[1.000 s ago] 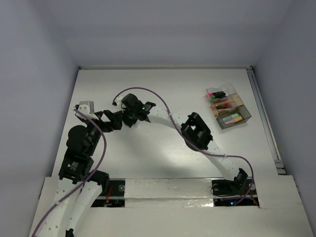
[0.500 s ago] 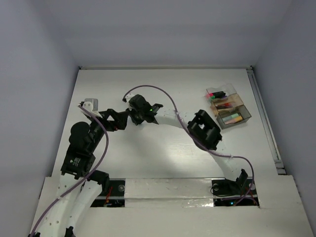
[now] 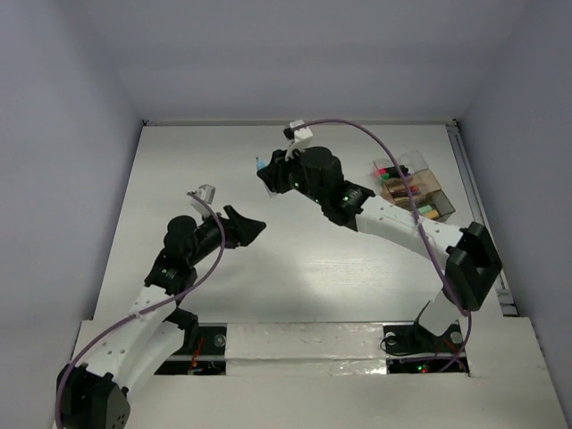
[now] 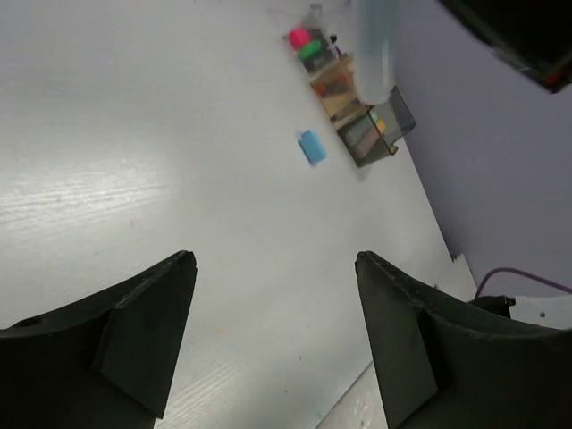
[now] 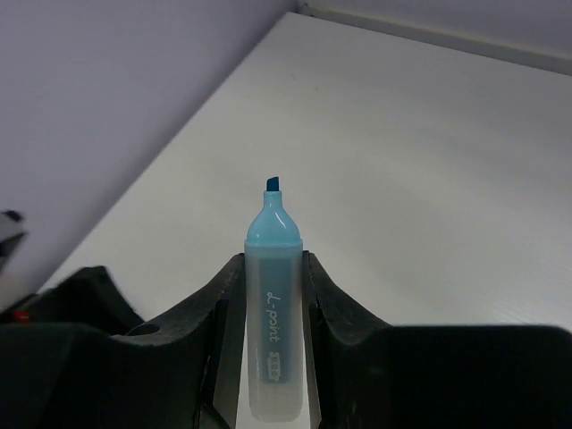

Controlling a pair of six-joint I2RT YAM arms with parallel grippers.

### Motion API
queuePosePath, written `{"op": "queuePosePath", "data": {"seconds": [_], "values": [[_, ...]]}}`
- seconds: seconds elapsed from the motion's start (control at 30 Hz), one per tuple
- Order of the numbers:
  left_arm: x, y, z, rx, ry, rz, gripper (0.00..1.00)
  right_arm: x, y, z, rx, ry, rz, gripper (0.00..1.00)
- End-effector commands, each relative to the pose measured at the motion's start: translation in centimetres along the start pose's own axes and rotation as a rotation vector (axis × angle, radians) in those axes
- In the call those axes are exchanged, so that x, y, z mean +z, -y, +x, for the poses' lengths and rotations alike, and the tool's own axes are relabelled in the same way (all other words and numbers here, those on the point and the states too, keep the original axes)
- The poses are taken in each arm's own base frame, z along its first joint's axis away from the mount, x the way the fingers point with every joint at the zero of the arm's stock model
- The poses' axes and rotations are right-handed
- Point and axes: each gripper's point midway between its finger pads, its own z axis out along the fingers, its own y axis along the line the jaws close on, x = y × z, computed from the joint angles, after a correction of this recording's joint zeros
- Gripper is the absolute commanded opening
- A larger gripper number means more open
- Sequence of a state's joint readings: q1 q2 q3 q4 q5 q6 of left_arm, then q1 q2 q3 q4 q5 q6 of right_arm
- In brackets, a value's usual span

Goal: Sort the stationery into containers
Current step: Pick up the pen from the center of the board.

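A pale blue highlighter, uncapped with its chisel tip pointing away, sits upright and clamped in the right end effector. A small blue highlighter cap lies flat on the counter just beside the clear box, which sits at the upper right of the overhead view. The box's compartments hold pink and green highlighters and red pens.
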State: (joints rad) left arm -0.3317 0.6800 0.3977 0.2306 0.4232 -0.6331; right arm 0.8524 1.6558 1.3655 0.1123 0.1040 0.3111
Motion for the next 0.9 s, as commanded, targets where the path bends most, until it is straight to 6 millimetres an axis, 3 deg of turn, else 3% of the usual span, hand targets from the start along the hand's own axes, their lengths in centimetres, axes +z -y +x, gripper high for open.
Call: {"op": "queuePosePath", "data": {"seconds": [0.0,0.33,0.5,0.6,0.87], "values": [[1.0,3.1,-1.8,-0.002,0.087,0.130,0.68,-0.8,-1.6,-0.4,0.085,0.057,-0.072,0.00],[2.8,4.8,-3.1,0.017,0.169,0.152,0.72,-1.6,-1.2,1.2,0.142,0.050,-0.073,0.00],[3.9,3.6,-3.7,0.032,0.191,0.087,0.64,-1.9,-2.0,1.3,0.161,0.055,-0.103,0.00],[4.3,3.9,-4.0,0.039,0.200,0.097,0.55,-1.9,-2.3,1.5,0.171,0.046,-0.120,0.00],[4.9,4.9,-4.3,0.052,0.199,0.149,0.48,-1.7,-2.9,3.6,0.195,0.007,-0.132,0.00]]}}
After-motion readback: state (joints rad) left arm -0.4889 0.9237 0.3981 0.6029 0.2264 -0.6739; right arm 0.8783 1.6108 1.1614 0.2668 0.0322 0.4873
